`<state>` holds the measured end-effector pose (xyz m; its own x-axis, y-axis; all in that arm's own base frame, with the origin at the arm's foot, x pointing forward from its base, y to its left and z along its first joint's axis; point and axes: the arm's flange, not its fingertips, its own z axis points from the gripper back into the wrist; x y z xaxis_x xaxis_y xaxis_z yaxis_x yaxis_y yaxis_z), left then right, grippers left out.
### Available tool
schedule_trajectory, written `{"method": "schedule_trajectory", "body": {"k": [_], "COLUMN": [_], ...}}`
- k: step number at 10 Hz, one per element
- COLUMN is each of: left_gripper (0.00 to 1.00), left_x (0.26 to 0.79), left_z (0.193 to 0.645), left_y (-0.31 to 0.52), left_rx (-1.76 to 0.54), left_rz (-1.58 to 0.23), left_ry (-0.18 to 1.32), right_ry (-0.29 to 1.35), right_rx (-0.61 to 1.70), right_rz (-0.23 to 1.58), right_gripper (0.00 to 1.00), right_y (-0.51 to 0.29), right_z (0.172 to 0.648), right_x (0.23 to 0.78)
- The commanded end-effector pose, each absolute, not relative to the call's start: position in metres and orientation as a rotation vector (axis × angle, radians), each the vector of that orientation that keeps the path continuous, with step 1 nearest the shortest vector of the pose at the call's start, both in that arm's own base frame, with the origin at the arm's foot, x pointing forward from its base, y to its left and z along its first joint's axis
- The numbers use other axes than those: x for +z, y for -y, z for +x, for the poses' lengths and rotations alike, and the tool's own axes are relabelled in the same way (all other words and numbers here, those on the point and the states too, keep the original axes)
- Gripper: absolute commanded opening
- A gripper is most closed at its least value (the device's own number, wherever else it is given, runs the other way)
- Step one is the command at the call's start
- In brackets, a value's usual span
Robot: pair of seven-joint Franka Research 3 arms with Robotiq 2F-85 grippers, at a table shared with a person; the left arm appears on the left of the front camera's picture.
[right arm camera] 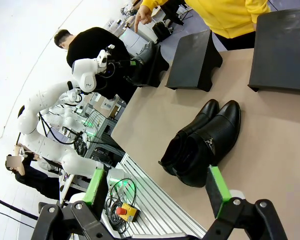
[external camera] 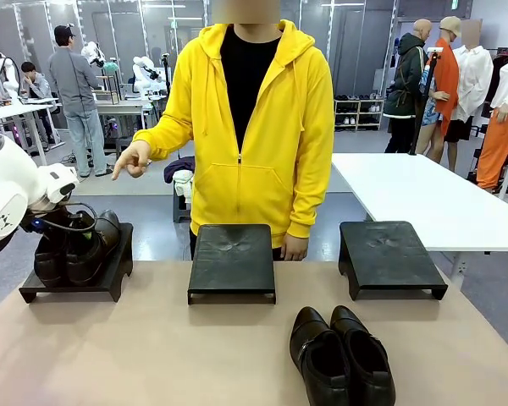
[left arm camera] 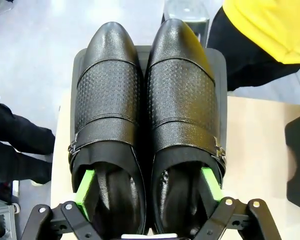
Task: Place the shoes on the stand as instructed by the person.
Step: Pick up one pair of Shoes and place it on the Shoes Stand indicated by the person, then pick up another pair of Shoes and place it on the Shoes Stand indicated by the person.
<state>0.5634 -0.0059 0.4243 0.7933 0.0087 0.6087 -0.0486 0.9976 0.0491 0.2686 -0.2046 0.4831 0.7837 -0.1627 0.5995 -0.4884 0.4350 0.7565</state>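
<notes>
Left gripper [left arm camera: 147,185] splayed wide, fingers [left arm camera: 85,187] inside glossy black buckled shoes [left arm camera: 182,90] on a low black stand [left arm camera: 221,75]; right gripper [right arm camera: 155,187] wide, by tan tabletop [right arm camera: 155,115].

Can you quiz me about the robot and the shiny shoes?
1. True or false: the left tool has its fingers inside the pair of shoes on the left stand.
2. How many stands hold no shoes? A one, B two, C three.
3. Fill in: the other pair lies on the ____, in front of the middle stand and the right stand.
Key: 1 true. 2 B. 3 table.
</notes>
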Motion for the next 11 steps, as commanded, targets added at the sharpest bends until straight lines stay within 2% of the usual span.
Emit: {"method": "schedule_trajectory", "body": {"k": [1, 9, 11], "left_gripper": [1.0, 1.0, 1.0], "left_x": [0.424, 0.423, 0.465], "left_z": [0.566, 0.564, 0.552], "left_y": [0.005, 0.006, -0.007], "left_rx": [0.032, 0.031, 0.06], "left_rz": [0.063, 0.063, -0.027], "left_ry": [0.654, 0.651, 0.534], "right_ry": [0.692, 0.692, 0.692], "right_rx": [0.237, 0.237, 0.237], "right_rz": [1.131, 1.131, 1.131], "right_gripper": [1.0, 1.0, 1.0], "right_y": [0.205, 0.205, 0.205], "right_z": [0.268, 0.268, 0.268], "right_x": [0.484, 0.484, 0.484]}}
